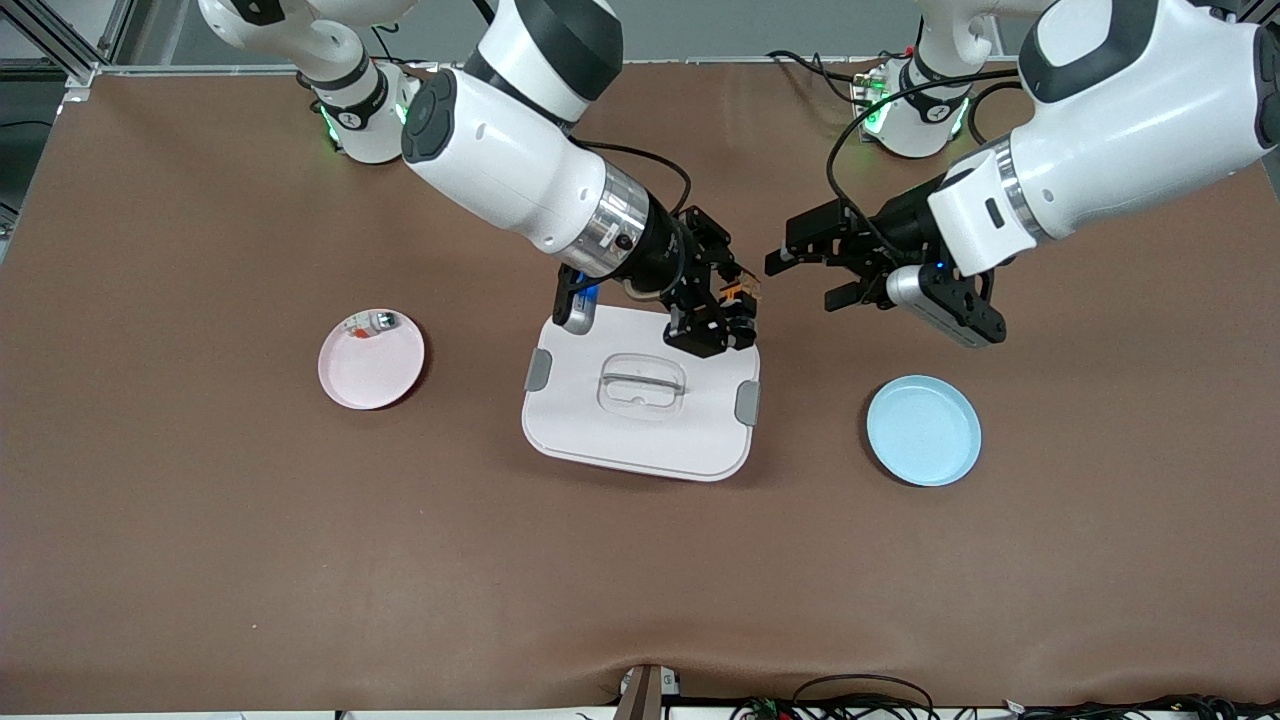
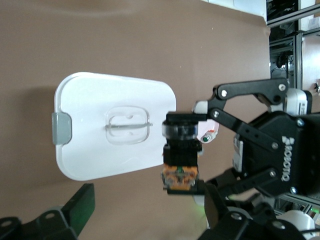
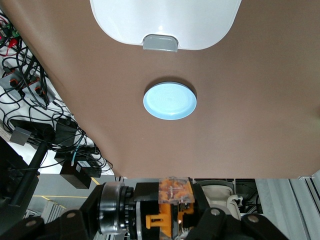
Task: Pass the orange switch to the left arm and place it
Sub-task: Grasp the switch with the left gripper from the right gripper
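Note:
My right gripper point(image 1: 733, 302) is shut on the orange switch point(image 1: 741, 291) and holds it in the air over the corner of the white box point(image 1: 620, 440) that lies farther from the front camera, toward the left arm's end. The switch fills the foot of the right wrist view point(image 3: 174, 202). It also shows in the left wrist view point(image 2: 181, 170), gripped by the right arm's fingers, with the box point(image 2: 100, 150) below it. My left gripper point(image 1: 806, 279) is open and empty, level with the switch and a short gap from it, over bare table beside the box.
A pink plate point(image 1: 372, 368) toward the right arm's end holds a small whitish-grey part point(image 1: 371, 323). A blue plate point(image 1: 923, 431) lies empty toward the left arm's end, also in the right wrist view point(image 3: 170, 100). Cables run along the table's near edge.

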